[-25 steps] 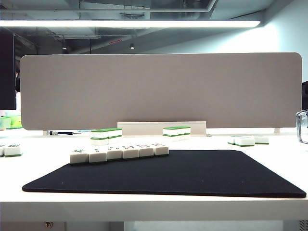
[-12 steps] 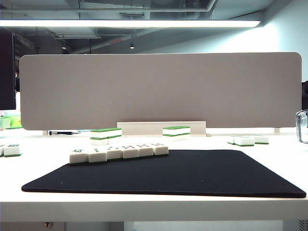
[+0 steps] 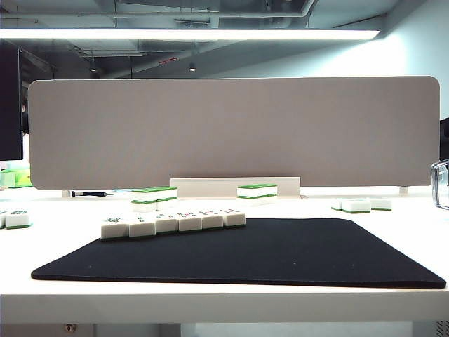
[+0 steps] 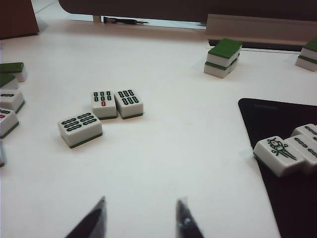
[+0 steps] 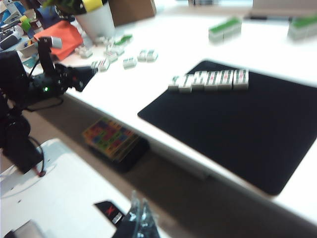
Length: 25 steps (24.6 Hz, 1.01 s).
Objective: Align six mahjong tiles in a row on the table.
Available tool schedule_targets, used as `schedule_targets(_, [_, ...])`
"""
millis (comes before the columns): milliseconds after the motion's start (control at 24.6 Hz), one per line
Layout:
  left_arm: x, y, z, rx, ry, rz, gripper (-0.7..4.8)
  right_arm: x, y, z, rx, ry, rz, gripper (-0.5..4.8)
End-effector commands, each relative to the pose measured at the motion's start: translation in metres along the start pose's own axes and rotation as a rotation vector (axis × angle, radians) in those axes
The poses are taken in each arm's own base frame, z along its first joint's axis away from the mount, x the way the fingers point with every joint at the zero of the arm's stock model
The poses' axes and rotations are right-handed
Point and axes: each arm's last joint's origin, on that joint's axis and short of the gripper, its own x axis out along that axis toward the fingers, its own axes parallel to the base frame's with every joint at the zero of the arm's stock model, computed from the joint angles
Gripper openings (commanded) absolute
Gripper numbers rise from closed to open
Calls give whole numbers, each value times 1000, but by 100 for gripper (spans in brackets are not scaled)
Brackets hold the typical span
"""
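Standing in one touching line at the black mat's (image 3: pixel 280 256) upper-left edge, the six mahjong tiles (image 3: pixel 172 224) looked finished. Left gripper (image 4: pixel 141 218) hung empty, parted, off the table (image 3: pixel 210 302); right gripper (image 5: pixel 140 218) appeared closed, empty, above table height.

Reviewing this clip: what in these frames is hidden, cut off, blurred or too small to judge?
- Six mahjong tiles: exterior view, face marks too small; whether neighbours touch is unclear.
- Same row in the right wrist view: motion blur smears the faces.
- Left tool: left wrist view, only two fingertips show, apart; the rest is cut by the frame edge.
- Right tool: right wrist view, tips blurred, apparently together, off the table.
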Motion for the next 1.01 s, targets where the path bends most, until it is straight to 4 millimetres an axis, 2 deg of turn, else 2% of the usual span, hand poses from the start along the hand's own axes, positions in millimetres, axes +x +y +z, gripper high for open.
schedule_targets(41, [0, 0, -1, -2, 14, -6, 175, -1, 1, 4, -54, -55, 4, -1])
schedule_targets(162, [0, 0, -1, -2, 14, -6, 175, 10, -9, 19, -166, -187, 3, -1])
schedule_targets(244, [0, 0, -1, -2, 14, -7, 174, 26, -23, 29, -271, -306, -13, -1])
schedule_targets(406, [0, 0, -1, -2, 14, -6, 175, 52, -48, 25, -314, -364, -49, -1])
schedule_targets(568, [0, 0, -1, -2, 14, -6, 175, 89, -86, -3, -209, -329, -151, -1])
schedule_targets(731, [0, 0, -1, -2, 14, -6, 175, 112, -113, -27, -56, -358, -319, -1])
schedule_targets(1015, [0, 0, -1, -2, 14, -6, 175, 130, -144, -61, 135, -432, -645, -1])
